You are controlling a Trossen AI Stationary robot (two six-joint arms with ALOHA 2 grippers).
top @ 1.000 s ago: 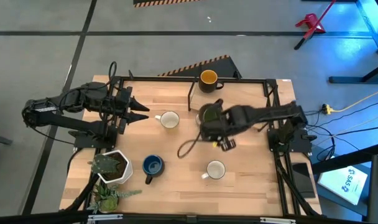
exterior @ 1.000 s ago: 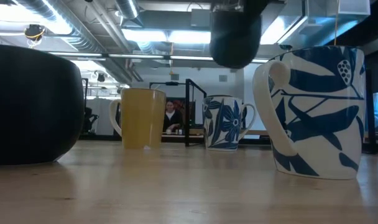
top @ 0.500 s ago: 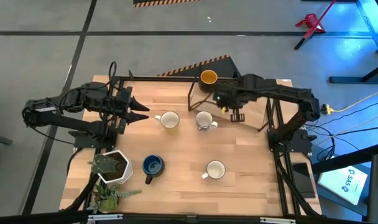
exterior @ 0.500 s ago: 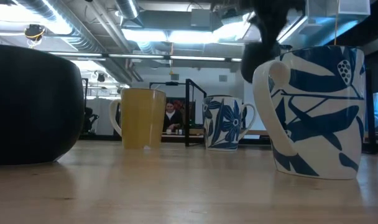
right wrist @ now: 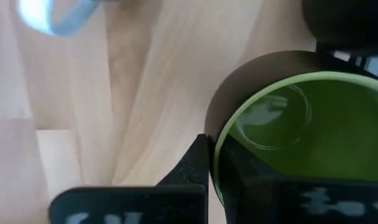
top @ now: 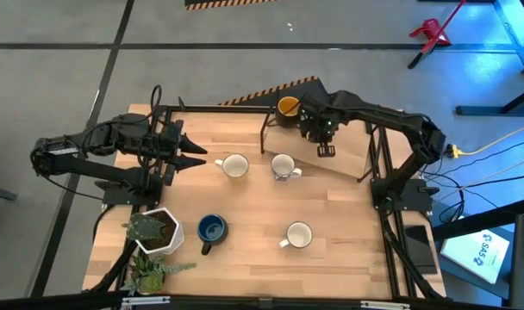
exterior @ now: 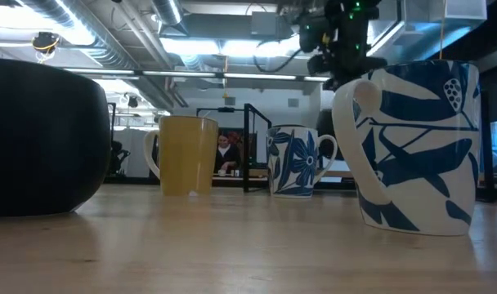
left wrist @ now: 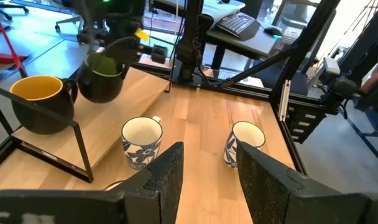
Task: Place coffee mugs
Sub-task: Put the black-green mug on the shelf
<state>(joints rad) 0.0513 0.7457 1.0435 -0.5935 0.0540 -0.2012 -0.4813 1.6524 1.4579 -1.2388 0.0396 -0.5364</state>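
The right gripper (top: 316, 129), fingers pinching the green mug (left wrist: 102, 78), has swung beside the yellow-lined mug (top: 288, 108).

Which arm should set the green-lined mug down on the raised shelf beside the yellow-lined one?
Right. Its gripper already holds the green-lined mug over the raised shelf, beside the yellow-lined mug. The left gripper waits empty at the table's left side.

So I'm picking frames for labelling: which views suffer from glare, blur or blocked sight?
Low view: bright ceiling lights behind, and the dark mug looms large at the near left edge. Right wrist view: the green mug held in the right gripper fills the frame's right half, soft, with a blurred pale-blue mug handle at one corner. High view: even light.
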